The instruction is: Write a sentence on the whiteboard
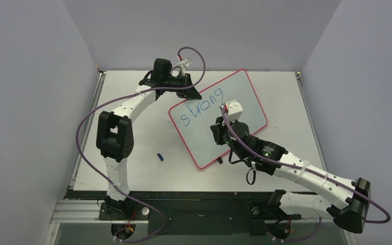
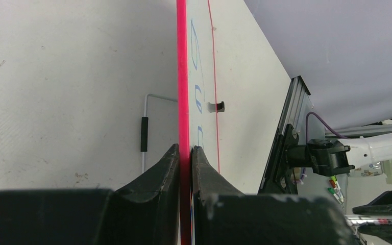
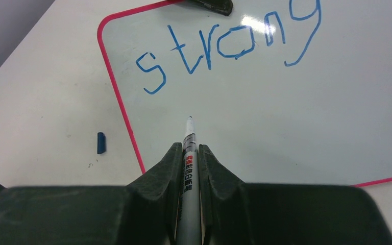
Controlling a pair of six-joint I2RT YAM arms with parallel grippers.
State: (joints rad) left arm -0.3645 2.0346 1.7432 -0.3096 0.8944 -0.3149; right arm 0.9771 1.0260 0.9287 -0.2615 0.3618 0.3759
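**Q:** Now, where is the whiteboard (image 1: 247, 97) sitting relative to the two grippers?

**A:** It is tilted up off the table (image 1: 132, 168), across the middle and right. The left gripper (image 2: 185, 149) is clamping the board's red rim at its far-left edge, with one finger on each face. The right gripper (image 3: 190, 148) is hovering over the near-left part of the board, pinching a marker (image 3: 189, 133) tight between its fingers.

**Q:** And where is the marker tip pointing?

**A:** It is pointing at bare board just below the written line, roughly under the "t" and "r". Whether it is touching the surface — cannot tell from these views.

**Q:** What writing is showing?

**A:** The sentence (image 3: 219, 50) is showing one word in blue, "strong", running along the side nearest the left gripper. The marker barrel is carrying red and black print — too small to read.

**Q:** Anything else on the table?

**A:** A small blue piece (image 1: 160, 156), cap-like, is lying left of the board's near corner, apart from it.
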